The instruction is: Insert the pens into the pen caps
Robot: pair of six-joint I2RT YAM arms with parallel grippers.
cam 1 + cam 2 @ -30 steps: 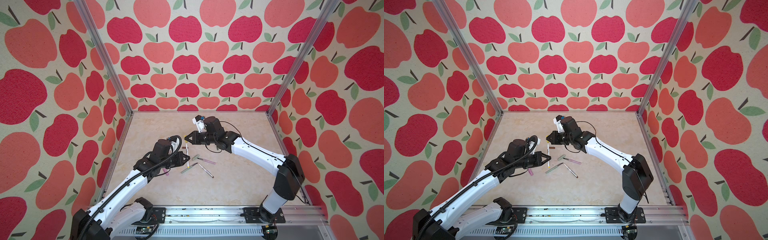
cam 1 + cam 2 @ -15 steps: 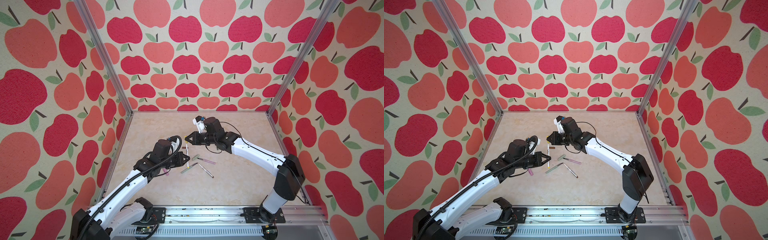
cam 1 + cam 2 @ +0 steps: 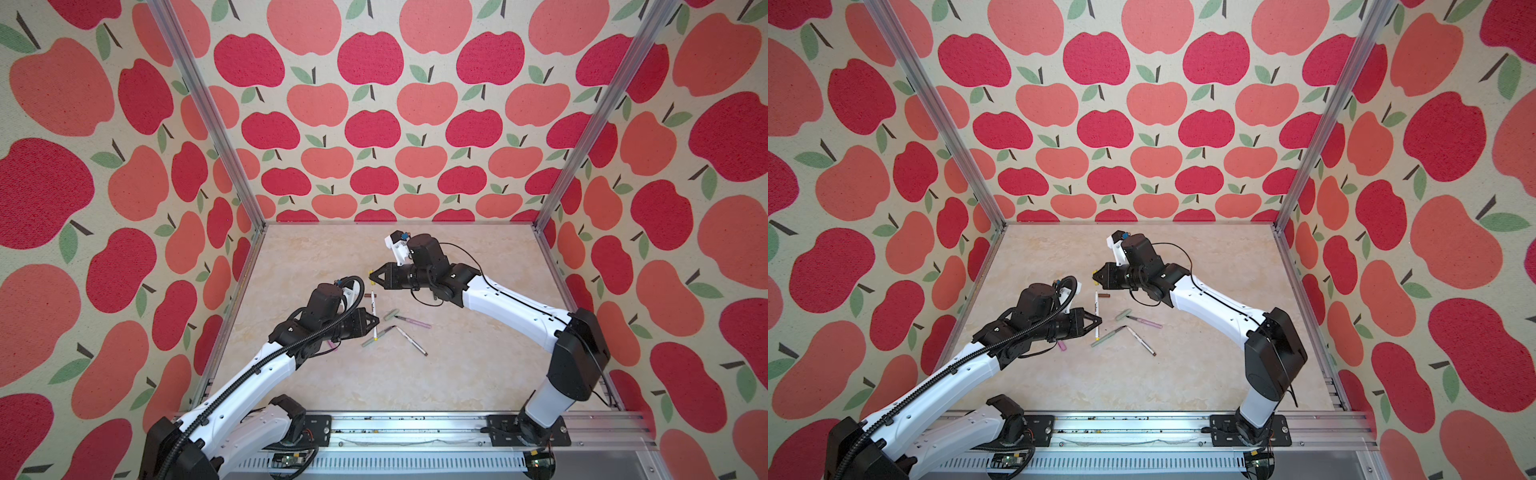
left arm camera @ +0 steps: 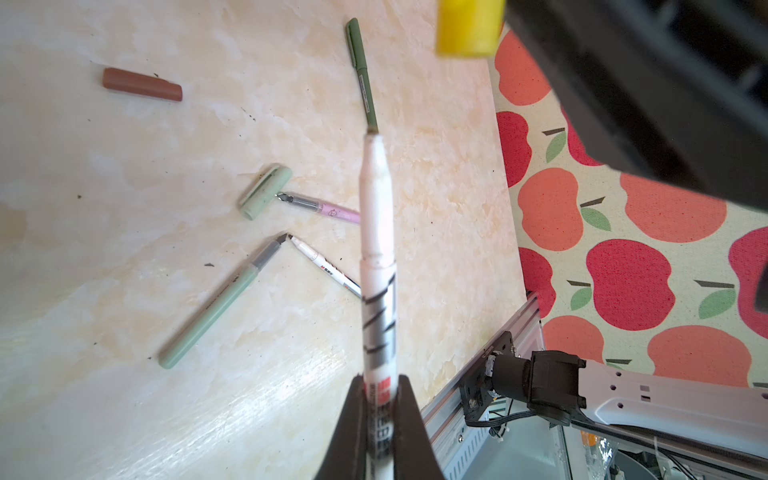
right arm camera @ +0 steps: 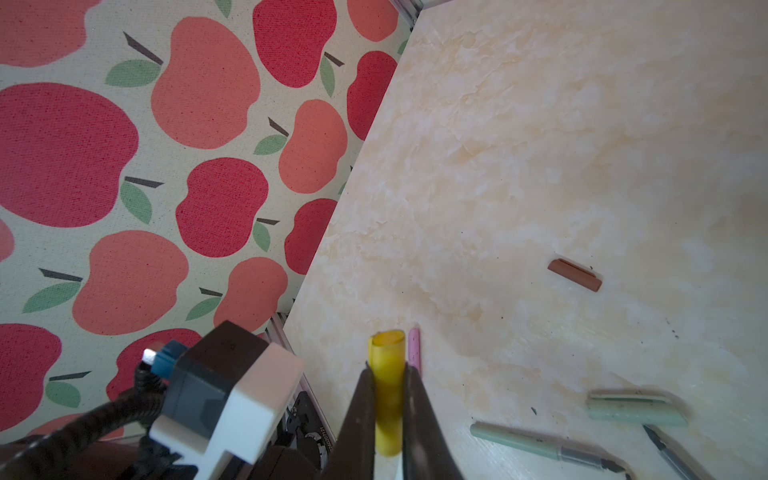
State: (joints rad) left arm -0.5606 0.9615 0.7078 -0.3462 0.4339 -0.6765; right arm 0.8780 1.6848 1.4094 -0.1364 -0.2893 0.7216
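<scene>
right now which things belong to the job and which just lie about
Job in hand: white pen, yellow cap.
Lying about for now: brown cap, pale green cap, pale green pen, pink pen, pink cap, dark green pen, second white pen.

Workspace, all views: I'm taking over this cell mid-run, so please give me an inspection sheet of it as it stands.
Surface: beige marbled tabletop, small dark specks.
Job's things: white pen and yellow cap held in the air, not yet joined; lying loose are pink pen, pale green pen, white-grey pen, dark green pen, brown cap, pale green cap, pink cap.
Clutter: nothing seen.
Grippers: left gripper shut on white pen; right gripper shut on yellow cap.
Cables: black cable loops off the right wrist; corrugated conduit runs along the left arm.
Surroundings: apple-print walls, aluminium frame posts, base rail at the front.
</scene>
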